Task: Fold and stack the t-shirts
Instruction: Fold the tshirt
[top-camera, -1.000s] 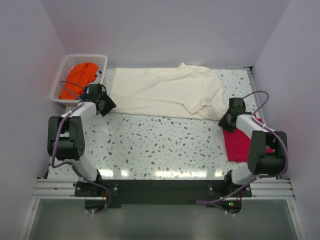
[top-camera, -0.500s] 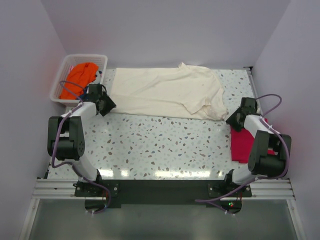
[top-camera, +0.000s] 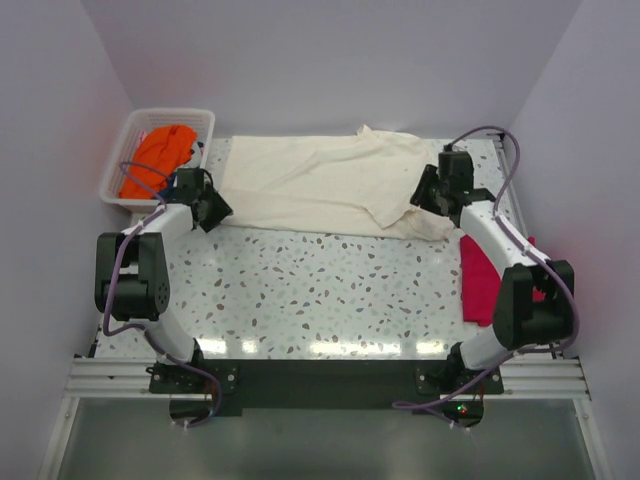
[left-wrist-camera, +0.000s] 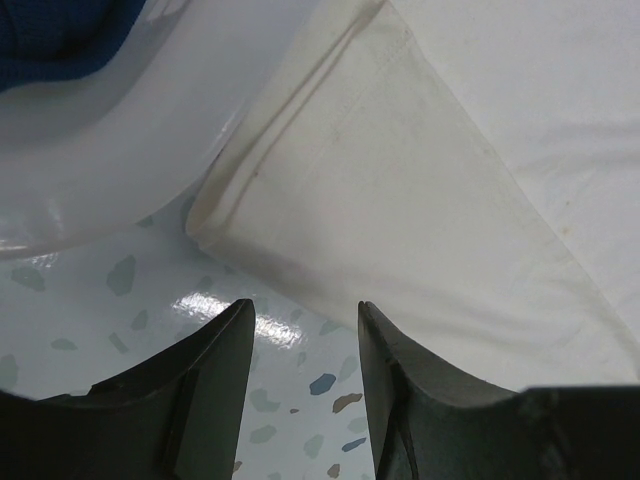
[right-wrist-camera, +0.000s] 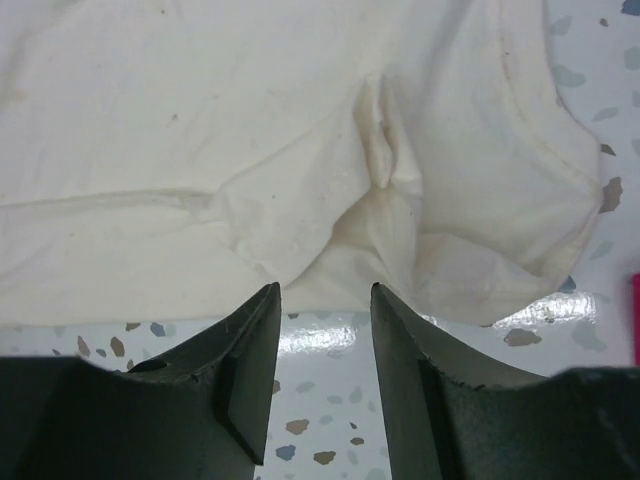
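Cream-white t-shirt (top-camera: 330, 185) lies spread flat across the far half of the table (top-camera: 330, 290). The left gripper (left-wrist-camera: 305, 320) hovers at its hem corner beside the basket (top-camera: 205, 125), jaws apart and empty. The right gripper (right-wrist-camera: 325, 300) (likewise parted, holding nothing) hangs over the bunched sleeve. A crimson t-shirt (top-camera: 478, 285) lies at the right edge.

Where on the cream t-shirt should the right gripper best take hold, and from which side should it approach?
Probably the near edge of the cream t-shirt by the sleeve, where the cloth bunches into a raised fold. The right gripper, jaws open, faces that edge, so coming from the near side and downward seems simplest; elsewhere the cloth lies flat.
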